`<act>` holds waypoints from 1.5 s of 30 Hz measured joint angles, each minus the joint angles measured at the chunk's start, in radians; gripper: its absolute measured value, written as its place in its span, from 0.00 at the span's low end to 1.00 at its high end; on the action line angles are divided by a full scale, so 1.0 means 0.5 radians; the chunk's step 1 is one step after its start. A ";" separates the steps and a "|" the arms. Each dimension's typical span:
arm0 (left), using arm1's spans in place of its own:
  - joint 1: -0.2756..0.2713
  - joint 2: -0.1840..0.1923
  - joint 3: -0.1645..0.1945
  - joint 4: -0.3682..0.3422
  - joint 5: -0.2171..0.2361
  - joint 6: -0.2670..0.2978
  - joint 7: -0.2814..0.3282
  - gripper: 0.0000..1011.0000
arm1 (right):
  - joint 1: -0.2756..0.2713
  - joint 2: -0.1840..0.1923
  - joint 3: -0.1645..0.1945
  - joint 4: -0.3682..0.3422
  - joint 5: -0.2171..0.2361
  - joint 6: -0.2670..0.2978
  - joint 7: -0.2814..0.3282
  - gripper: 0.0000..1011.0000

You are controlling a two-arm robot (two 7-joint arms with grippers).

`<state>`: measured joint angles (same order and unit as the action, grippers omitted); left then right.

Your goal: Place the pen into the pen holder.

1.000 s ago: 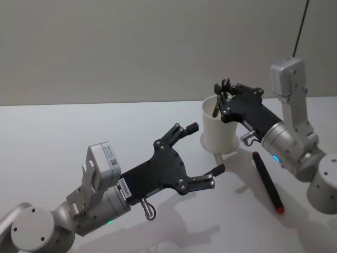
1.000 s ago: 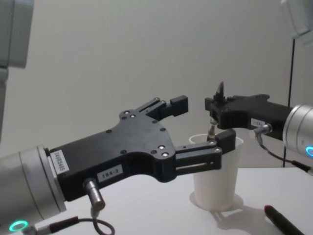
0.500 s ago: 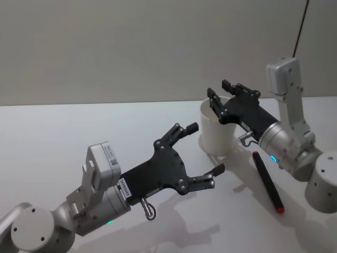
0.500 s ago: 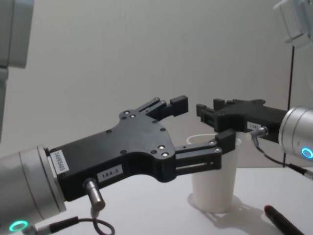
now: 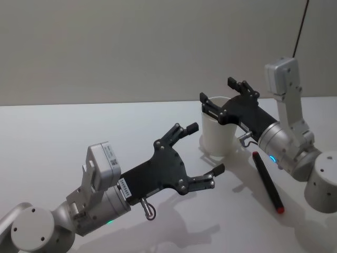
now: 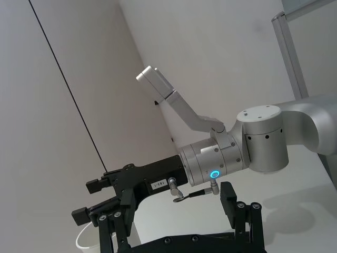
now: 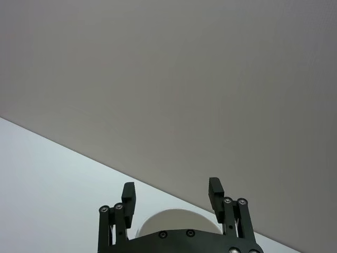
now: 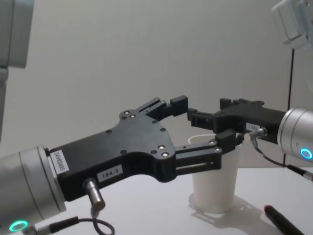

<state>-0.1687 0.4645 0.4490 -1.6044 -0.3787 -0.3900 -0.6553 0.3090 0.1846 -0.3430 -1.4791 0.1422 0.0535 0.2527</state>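
Over the pen holder [image 5: 217, 138], right gripper [image 5: 218, 90] gapes; left gripper [image 5: 205, 148] splayed before it; 1 pen [image 5: 267, 182] beside.

The arms [image 5: 31, 234] are brushed silver cylinders. The left gripper [image 5: 205, 148] and right gripper [image 5: 217, 90] are flat black plates with jointed fingers [image 8: 195, 159] and small silver screws [image 8: 160, 146]. A white label [image 8: 108, 173] reads 184-3. Each wrist carries a white box [image 5: 102, 161], a silver plug [image 8: 93, 192] on a thin grey cable [image 8: 61, 224], and a glowing blue-green light [image 8: 18, 225].

a pen [image 5: 267, 182] lies right of the pen holder [image 5: 216, 139].
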 joint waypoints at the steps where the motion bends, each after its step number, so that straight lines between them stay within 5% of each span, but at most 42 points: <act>1: 0.000 0.000 0.000 0.000 0.000 0.000 0.000 0.99 | 0.000 0.000 0.000 0.000 0.004 -0.002 0.001 0.85; 6: 0.000 0.000 0.000 0.000 0.000 0.000 0.000 0.99 | -0.002 0.002 0.005 0.000 0.025 -0.025 0.005 0.99; 33: 0.000 0.000 0.000 0.000 0.000 0.001 0.002 0.99 | -0.121 0.105 0.086 -0.147 0.256 -0.188 -0.007 0.99; 45: -0.022 -0.027 0.002 -0.006 0.055 0.130 0.205 0.99 | -0.272 0.163 0.129 -0.269 0.265 -0.145 -0.112 0.99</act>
<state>-0.1795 0.4510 0.4498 -1.6072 -0.3513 -0.3249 -0.5527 0.1729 0.2660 -0.2786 -1.6135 0.2748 -0.0191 0.1966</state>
